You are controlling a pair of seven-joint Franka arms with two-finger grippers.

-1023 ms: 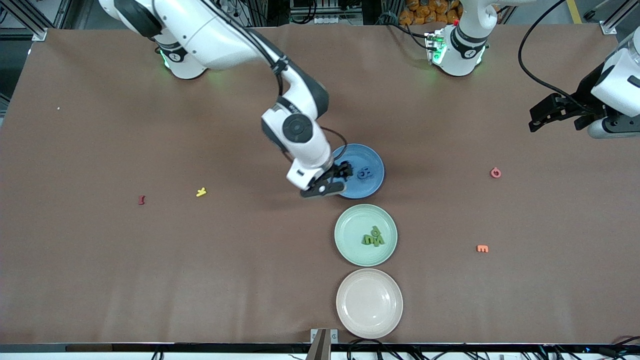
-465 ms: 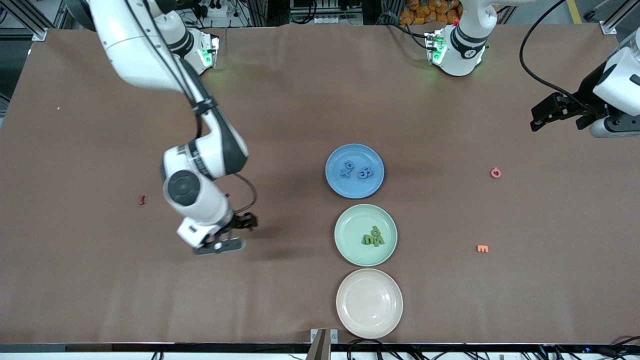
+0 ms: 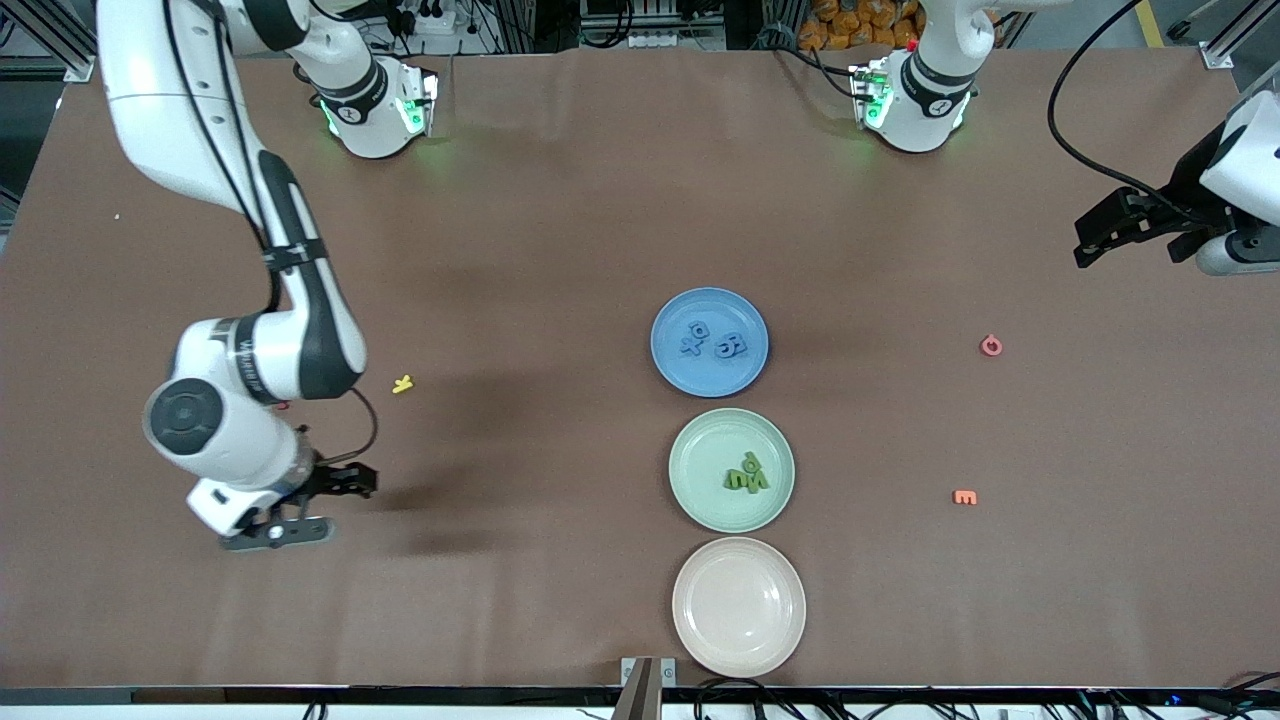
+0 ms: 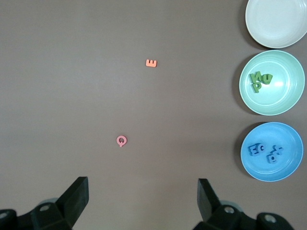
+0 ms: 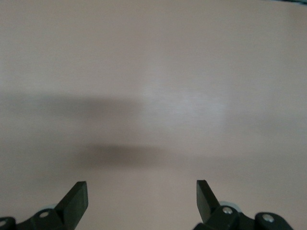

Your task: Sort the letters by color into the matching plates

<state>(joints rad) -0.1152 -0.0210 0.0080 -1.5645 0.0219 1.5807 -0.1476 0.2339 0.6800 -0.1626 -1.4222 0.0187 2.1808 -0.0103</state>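
Front view showed the blue plate [image 3: 709,342] holding the blue letters [image 3: 712,341], and nearer the camera the green plate [image 3: 731,470] held the green letters [image 3: 747,474]; an empty cream plate [image 3: 739,606] sat nearest. Right gripper [image 3: 345,481] hung over bare table toward the right arm's end, fingers spread wide, holding nothing. Left gripper [image 3: 1110,235] was up over the left arm's end of the table, fingers spread and empty, with a pink letter [image 3: 991,345] and an orange letter [image 3: 965,497] loose on the table.
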